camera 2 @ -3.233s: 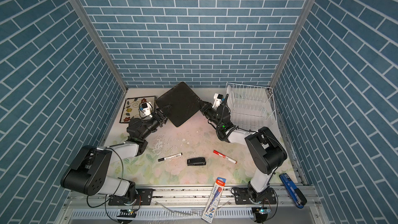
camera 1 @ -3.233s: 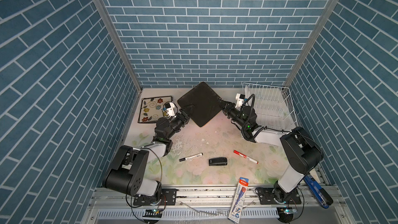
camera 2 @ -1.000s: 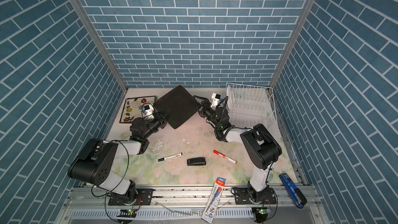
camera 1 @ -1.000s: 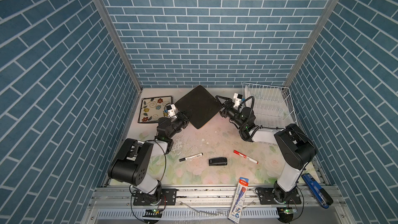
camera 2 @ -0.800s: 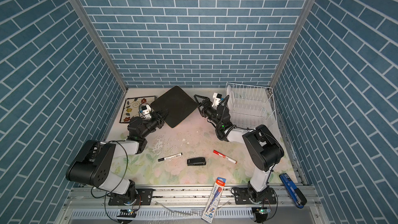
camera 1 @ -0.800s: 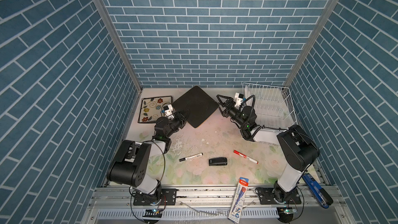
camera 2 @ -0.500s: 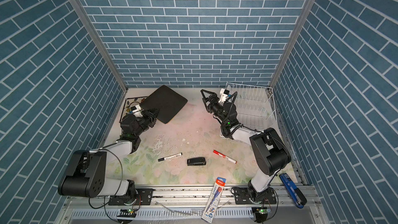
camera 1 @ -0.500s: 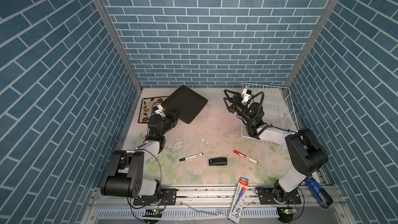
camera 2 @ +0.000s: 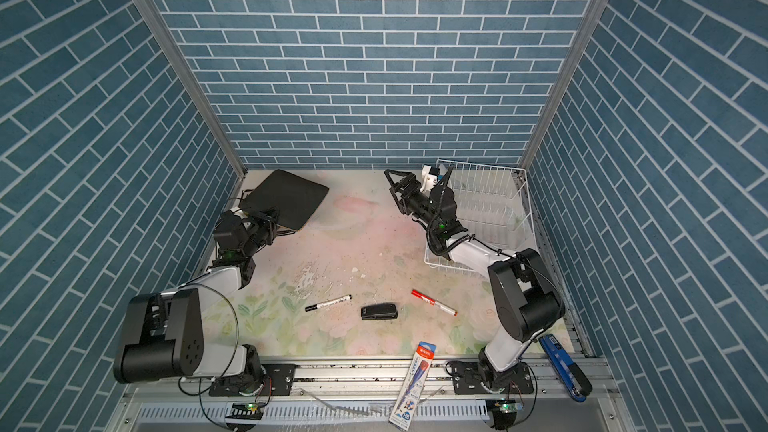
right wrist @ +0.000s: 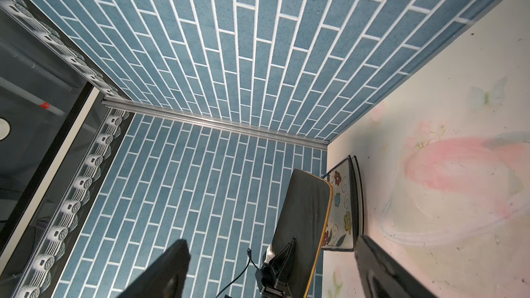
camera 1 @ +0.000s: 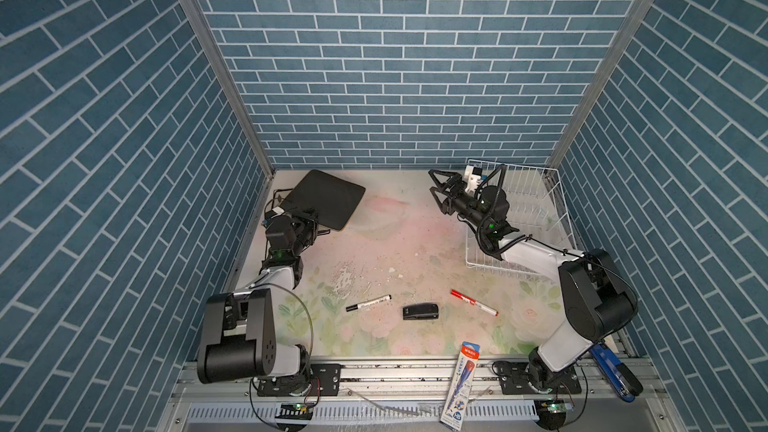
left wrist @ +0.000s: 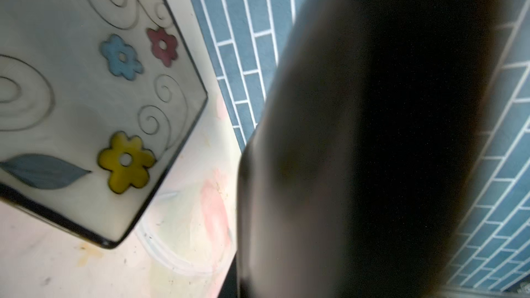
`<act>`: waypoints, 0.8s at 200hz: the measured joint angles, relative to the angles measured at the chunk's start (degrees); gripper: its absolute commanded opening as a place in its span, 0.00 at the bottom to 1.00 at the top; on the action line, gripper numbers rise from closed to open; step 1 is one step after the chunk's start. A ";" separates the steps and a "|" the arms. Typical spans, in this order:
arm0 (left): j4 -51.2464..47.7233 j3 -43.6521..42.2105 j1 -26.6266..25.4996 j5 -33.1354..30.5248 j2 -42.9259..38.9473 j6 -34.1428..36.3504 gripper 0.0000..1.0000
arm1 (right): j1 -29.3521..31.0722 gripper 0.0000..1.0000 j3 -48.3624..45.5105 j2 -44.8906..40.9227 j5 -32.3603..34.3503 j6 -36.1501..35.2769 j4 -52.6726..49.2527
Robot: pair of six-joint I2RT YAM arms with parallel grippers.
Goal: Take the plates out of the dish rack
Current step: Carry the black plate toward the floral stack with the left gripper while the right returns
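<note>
The black square plate (camera 1: 326, 198) has travelled from mid-bench to the far left corner of the bench in the last few seconds, carried off by the left gripper (camera 1: 312, 218), whose jaws are clamped together on the plate's near edge. It hangs tilted over the flower-patterned plate (left wrist: 94, 104), of which the top views now show only a thin dark rim poking out at the left. The right gripper (camera 1: 436, 187) has let go and pulled back toward the dish rack (camera 1: 536, 218), its jaws spread wide apart with nothing between them, hovering above the bench just beside the rack's left side. The left wrist view gives what the top views hide: the white square plate with blue, red and yellow flowers and grey swirls lies flat on the bench, and the black plate's underside looms as a dark blur beside it. The right wrist view looks across the bench and catches the black plate (right wrist: 301, 219) edge-on with an orange-yellow rim line, raised above the patterned plate (right wrist: 339, 213), which seems to sit on another dark-rimmed plate beneath. The white wire rack stands at the far right corner of the bench, and no plate shows among its tines in both top views. Along the near edge lie a black marker (camera 1: 368, 302), a black stapler (camera 1: 420, 311) and a red marker (camera 1: 473, 302).
</note>
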 measured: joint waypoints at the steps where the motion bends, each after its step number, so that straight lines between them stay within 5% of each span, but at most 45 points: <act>1: 0.07 0.00 0.11 0.00 0.15 -0.09 0.00 | 0.00 0.91 0.02 0.00 0.00 0.00 -0.07; 61: 0.46 0.02 5.25 -0.98 4.55 -1.81 0.00 | 0.00 0.91 1.95 -0.17 0.11 -4.94 -10.75; 160: 6.10 0.63 6.49 -2.43 9.73 -3.72 0.00 | 0.50 0.91 5.86 -0.70 0.44 -12.59 -24.04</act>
